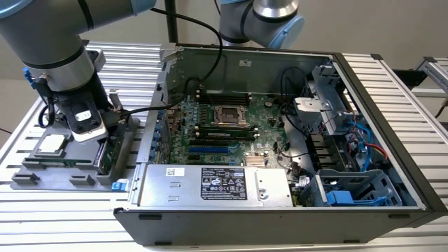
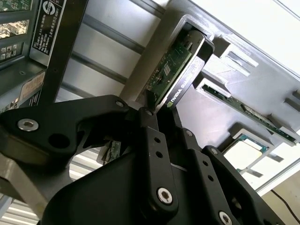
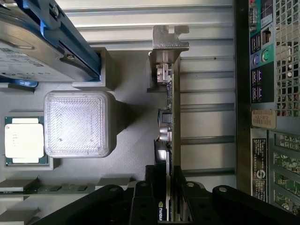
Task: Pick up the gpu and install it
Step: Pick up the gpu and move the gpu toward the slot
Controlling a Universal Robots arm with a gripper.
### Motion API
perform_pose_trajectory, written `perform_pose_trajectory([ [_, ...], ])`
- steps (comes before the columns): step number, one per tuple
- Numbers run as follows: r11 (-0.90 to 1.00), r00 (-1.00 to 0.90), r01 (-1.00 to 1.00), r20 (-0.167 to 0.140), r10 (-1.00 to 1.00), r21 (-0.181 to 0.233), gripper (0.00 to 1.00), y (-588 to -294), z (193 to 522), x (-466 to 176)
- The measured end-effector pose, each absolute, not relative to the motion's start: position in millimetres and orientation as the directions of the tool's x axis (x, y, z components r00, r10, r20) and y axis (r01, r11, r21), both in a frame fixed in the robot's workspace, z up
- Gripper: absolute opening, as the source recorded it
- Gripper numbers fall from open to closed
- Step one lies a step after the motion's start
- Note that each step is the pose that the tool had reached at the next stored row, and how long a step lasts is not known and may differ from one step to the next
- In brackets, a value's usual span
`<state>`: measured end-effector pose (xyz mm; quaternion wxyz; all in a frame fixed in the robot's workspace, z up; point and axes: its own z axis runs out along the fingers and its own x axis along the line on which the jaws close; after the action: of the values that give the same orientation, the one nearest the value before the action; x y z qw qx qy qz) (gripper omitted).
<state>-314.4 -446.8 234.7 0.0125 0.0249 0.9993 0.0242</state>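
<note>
Gpu (image 3: 170, 126) stands on edge in the gray holder (image 3: 131, 154) beside the open computer case (image 1: 210, 68), with the end effector (image 3: 167, 183) clamped around the middle of it.

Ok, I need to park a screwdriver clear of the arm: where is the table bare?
The ribbed table is bare in front of the grey tray, at the exterior view's lower left, and beside the case at the exterior view's right. The tray is crowded: the gripper is at the gpu there.
</note>
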Motion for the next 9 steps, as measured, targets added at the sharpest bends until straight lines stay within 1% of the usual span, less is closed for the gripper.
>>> perform_pose_trajectory([
  [9, 0.998, -0.998, 0.049, -0.024, 0.050, 0.049, 0.00, -446.8, 234.4, -314.4],
])
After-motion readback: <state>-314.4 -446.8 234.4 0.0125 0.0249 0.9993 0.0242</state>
